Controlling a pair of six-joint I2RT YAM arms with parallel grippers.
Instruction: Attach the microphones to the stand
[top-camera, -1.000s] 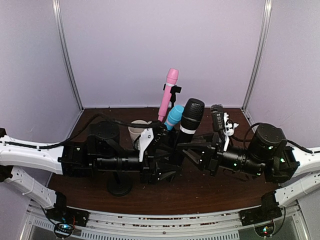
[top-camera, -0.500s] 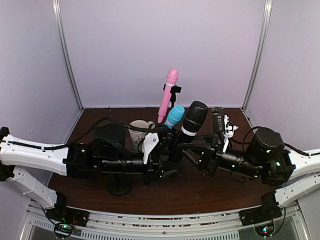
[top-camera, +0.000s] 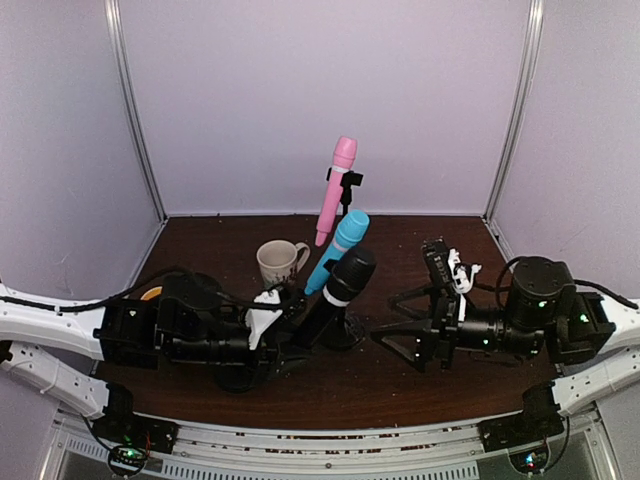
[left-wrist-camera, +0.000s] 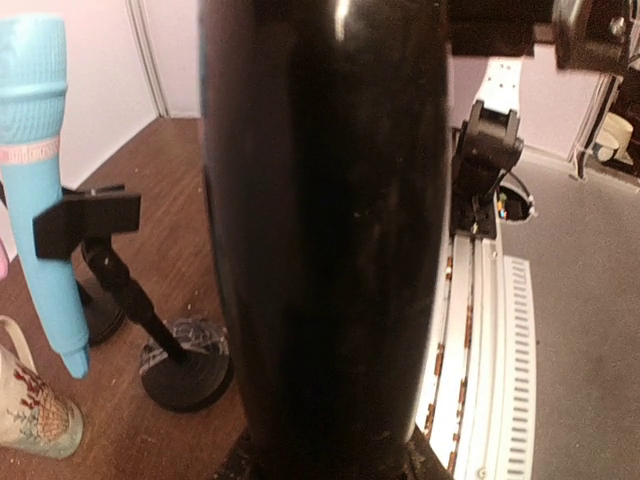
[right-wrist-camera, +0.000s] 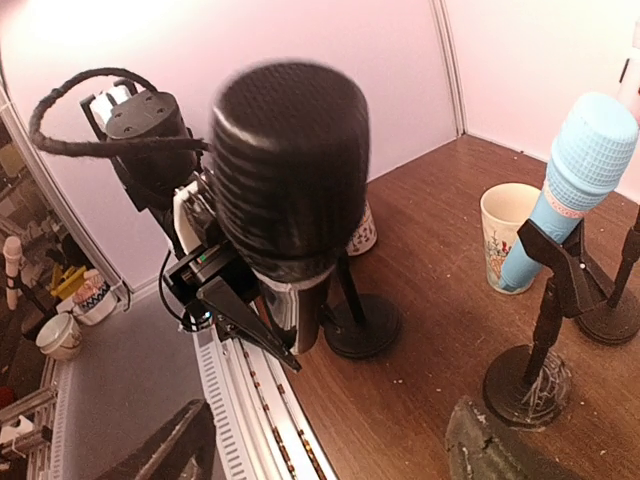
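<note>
Black mic (top-camera: 340, 285), gripped low on the barrel by left claw (top-camera: 298, 338), clamped tight round it. From that grip outward: long axis leaning, foot down at the claw, mesh head up and away toward the rear right. Barrel filling the middle of the left wrist view, so no reading of the grip from there.

Just behind the barrel in the right wrist view, bare stand (right-wrist-camera: 365, 325), base on the tabletop (top-camera: 380, 390), rod rising out of sight behind the mic. Clip hidden, so perhaps level with the barrel, perhaps not; cannot tell.

Further back, blue mic (top-camera: 337, 250) already in its clip and leaning much the same way. Pink mic (top-camera: 335, 190) clipped higher behind it.

Right claw (top-camera: 390, 318) spread wide and empty, off to the right of the black mic, well apart, fingers aimed toward it. Left arm plainly the nearer, and the one carrying.

Judged next: bring the barrel sideways into the hidden clip, keeping that lean. Worth minding the blue mic, near the black head in the top view.
</note>
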